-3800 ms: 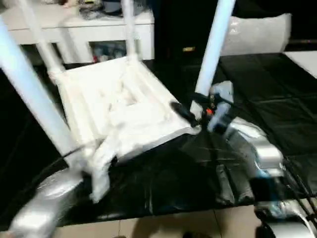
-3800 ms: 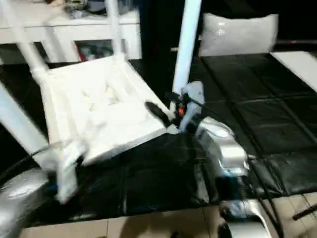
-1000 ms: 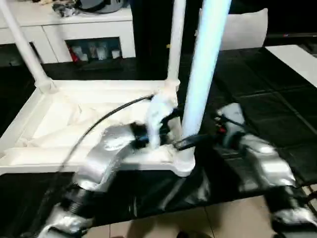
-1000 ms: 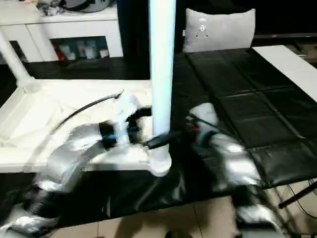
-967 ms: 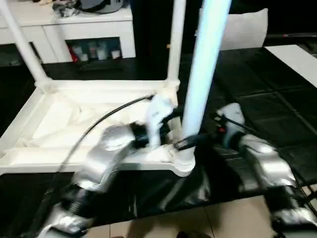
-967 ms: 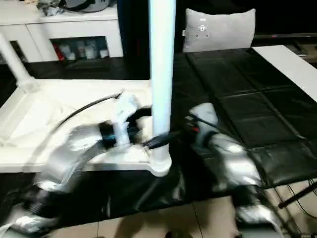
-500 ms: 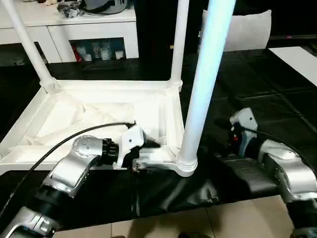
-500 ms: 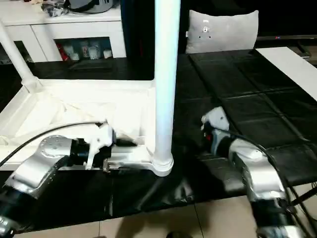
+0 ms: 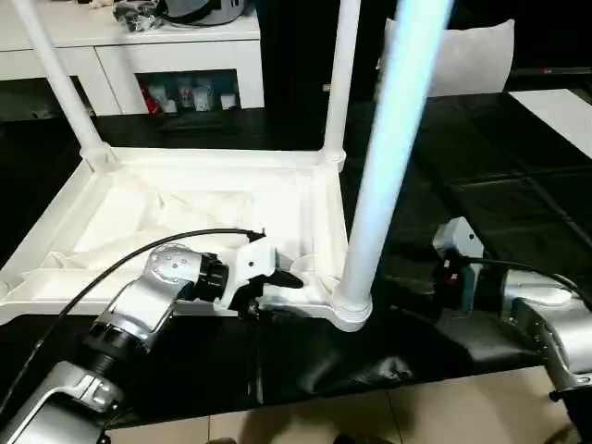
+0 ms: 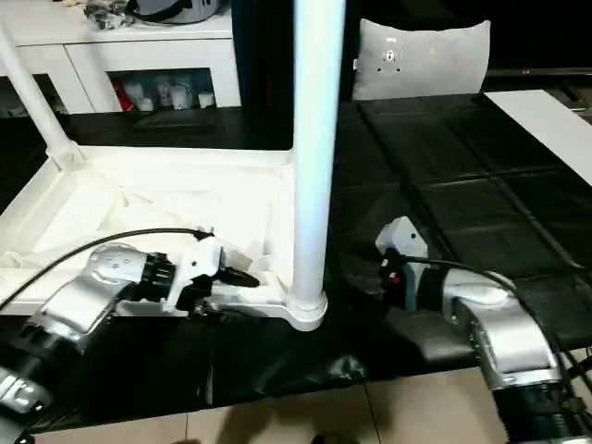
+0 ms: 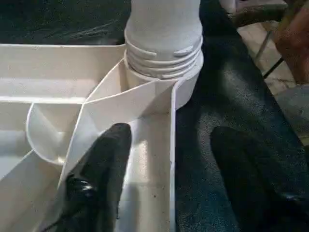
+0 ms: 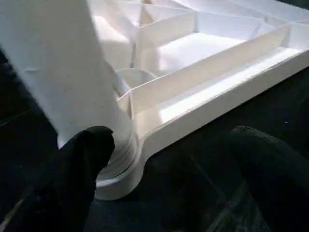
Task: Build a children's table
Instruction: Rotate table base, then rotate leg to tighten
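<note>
the children's table (image 9: 185, 208) lies upside down on the black counter (image 9: 518, 185), three legs visible standing in its corner sockets. the left gripper (image 11: 169, 159) has its fingers spread astride the near rim beside the near leg (image 9: 388, 157), grasping nothing yet. the right gripper (image 12: 169, 169) sits released next to that leg's socket. i'd clamp the rim squarely and brace the frame before testing the leg's seating.

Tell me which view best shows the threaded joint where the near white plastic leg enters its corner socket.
Left wrist view: the white plastic leg's threaded joint sits close and unobstructed. Right wrist view shows it partly behind a black finger; the head views show it small.
</note>
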